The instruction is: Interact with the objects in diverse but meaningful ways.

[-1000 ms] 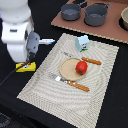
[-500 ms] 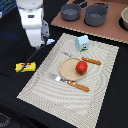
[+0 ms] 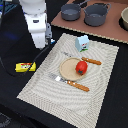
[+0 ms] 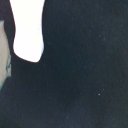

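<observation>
The red tomato [image 3: 81, 66] lies on the round tan plate [image 3: 69, 70] in the middle of the striped mat. The light-blue milk carton [image 3: 82, 43] stands upright at the mat's far edge. The flat yellow box [image 3: 25, 66] lies on the black table off the mat, at the exterior view's left. My gripper [image 3: 48, 41] hangs under the white arm near the mat's far left corner, apart from all of them; its jaws are hidden. The wrist view shows one white finger [image 4: 27, 35] over black table. The fish-shaped piece is partly in view, just right of my gripper.
An orange-handled fork [image 3: 70, 82] and knife [image 3: 87, 60] flank the plate on the striped mat [image 3: 100, 95]. Two grey pots [image 3: 71, 11] [image 3: 96, 14] stand on a brown board at the back, with a bowl [image 3: 124, 17] at the exterior view's right edge. A black cable runs at the left.
The arm has swung from beside the yellow box toward the back and the exterior view's right, to the mat's far left corner. The objects have not moved.
</observation>
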